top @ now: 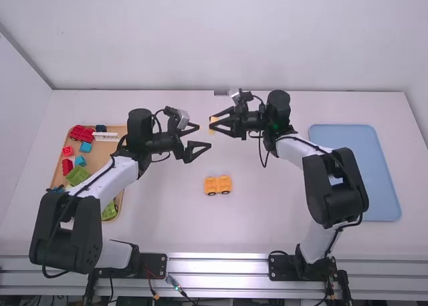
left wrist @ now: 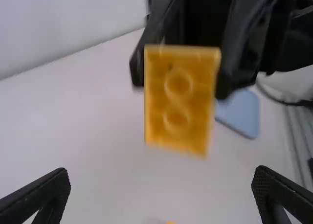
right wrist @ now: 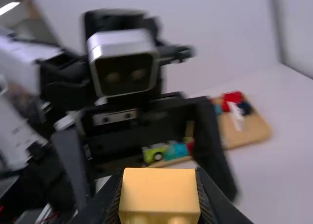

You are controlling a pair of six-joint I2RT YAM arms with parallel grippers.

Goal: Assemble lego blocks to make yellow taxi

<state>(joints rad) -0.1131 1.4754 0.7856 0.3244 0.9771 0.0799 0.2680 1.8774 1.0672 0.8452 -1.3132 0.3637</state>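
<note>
In the high view my left gripper stands open above the table, its fingers spread toward my right gripper. The right one is shut on a yellow block, a short distance from the left fingertips. The left wrist view shows the yellow block hanging beyond my open left gripper, with nothing between those fingers. In the right wrist view the yellow block is pinched by my right gripper. A yellow car body with dark wheels rests on the table, nearer the arm bases.
At the left, a wooden tray holds red, blue, green and white pieces, partly under the left arm. A blue tray lies at the right, beside the right arm.
</note>
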